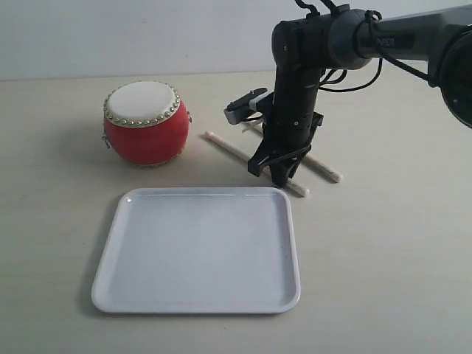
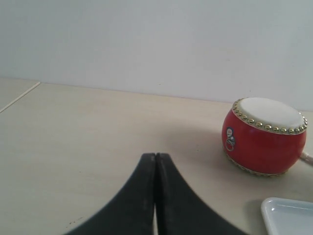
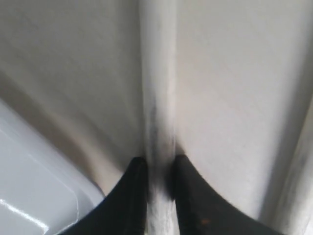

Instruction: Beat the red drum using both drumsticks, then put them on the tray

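The red drum (image 1: pixel 144 124) (image 2: pixel 264 135) stands upright at the back left of the table. Two pale drumsticks lie to its right: the nearer drumstick (image 1: pixel 230 150) (image 3: pixel 158 98) runs from beside the drum toward the tray's far right corner, the second drumstick (image 1: pixel 324 169) (image 3: pixel 299 161) lies behind it. My right gripper (image 1: pixel 280 173) (image 3: pixel 159 164) points down at the table, shut on the nearer drumstick. The white tray (image 1: pixel 199 251) (image 3: pixel 34 196) (image 2: pixel 288 213) lies in front with nothing on it. My left gripper (image 2: pixel 155 156) is shut on nothing, off to the left of the drum, out of the exterior view.
The right arm (image 1: pixel 354 37) reaches in from the upper right above the sticks. A pale wall (image 2: pixel 156 39) rises behind the table. Bare tabletop (image 1: pixel 51 214) lies left of the tray and in front of the drum.
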{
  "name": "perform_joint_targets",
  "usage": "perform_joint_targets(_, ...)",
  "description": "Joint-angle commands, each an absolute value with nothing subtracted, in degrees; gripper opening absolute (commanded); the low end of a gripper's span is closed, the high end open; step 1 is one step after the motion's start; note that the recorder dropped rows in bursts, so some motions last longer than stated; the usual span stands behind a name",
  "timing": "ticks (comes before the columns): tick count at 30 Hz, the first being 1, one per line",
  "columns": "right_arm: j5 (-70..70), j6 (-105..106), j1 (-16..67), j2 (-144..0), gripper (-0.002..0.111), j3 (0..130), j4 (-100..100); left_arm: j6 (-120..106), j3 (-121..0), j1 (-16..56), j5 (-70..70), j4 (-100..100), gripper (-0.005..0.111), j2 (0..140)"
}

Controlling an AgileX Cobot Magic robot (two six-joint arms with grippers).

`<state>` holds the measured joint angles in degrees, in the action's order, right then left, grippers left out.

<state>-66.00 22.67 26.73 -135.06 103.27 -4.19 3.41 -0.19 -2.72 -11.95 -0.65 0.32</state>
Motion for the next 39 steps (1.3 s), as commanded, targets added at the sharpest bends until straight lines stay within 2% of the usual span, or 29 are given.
perform_joint_targets(1,-65.8,19.4,26.6,-134.6,0.000,103.7,-3.9,3.5,0.0,-2.8,-11.7,-1.1,0.000,0.0)
perform_joint_targets(5,-65.9,17.1,26.6,-132.3,0.000,103.9,-3.8,3.5,0.0,-2.8,-11.7,-1.1,0.000,0.0)
perform_joint_targets(12,-65.9,14.8,26.6,-120.3,0.000,103.9,-2.9,3.5,0.0,-2.8,-11.7,-1.1,0.000,0.0)
perform_joint_targets(20,-67.8,20.7,26.6,-113.8,0.000,103.7,-14.7,3.5,0.0,-2.8,-11.7,-1.1,0.000,0.0)
perform_joint_targets(25,-69.4,25.6,26.6,-112.1,0.000,98.7,-18.1,3.5,0.0,-2.8,-11.7,-1.1,0.000,0.0)
perform_joint_targets(29,-64.7,28.2,26.6,-108.7,0.000,93.0,-20.8,3.5,0.0,-2.8,-11.7,-0.8,0.000,0.0)
perform_joint_targets(33,-64.7,40.6,26.6,-106.6,0.000,89.4,-34.9,7.0,0.0,-2.8,-10.2,-4.1,0.000,0.0)
perform_joint_targets(35,-65.5,49.9,26.6,-106.5,0.000,86.9,-43.2,15.9,0.0,-2.8,-8.6,-12.4,0.000,0.0)
perform_joint_targets(39,-65.8,60.2,26.6,-106.5,0.000,84.4,-50.3,15.9,0.0,-2.8,0.9,-18.5,0.000,0.0)
